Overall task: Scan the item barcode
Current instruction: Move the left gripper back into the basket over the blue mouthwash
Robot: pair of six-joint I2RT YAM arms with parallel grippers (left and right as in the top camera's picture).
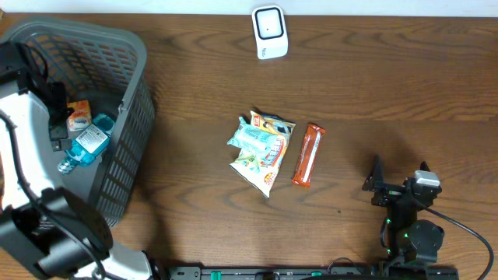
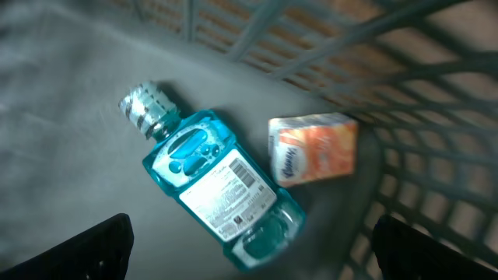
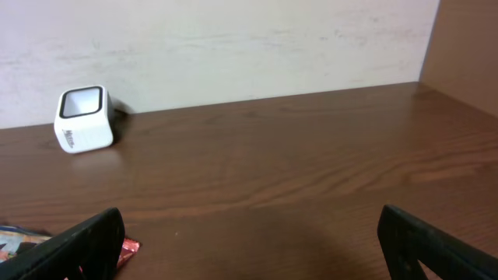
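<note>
The left fingers (image 2: 85, 250) stand wide apart and empty inside the grey plastic lattice basket (image 1: 138, 117). They are poised above a translucent blue mouthwash bottle (image 2: 212, 187) lying flat on the basket floor with its barcode label up, likely the item to lift out. A small orange tissue packet (image 2: 315, 148) lies just beside it. The right fingers (image 3: 82, 247) are likewise spread and empty, raised over the brown wooden worktop (image 1: 373, 93) well right of the basket, probably parked out of the way. The white box-shaped scanner (image 1: 270, 33) sits at the far edge, right of the basket. A colourful snack bag (image 1: 261, 148) and an orange wrapped bar (image 1: 308, 154) lie between the basket and the right arm.
</note>
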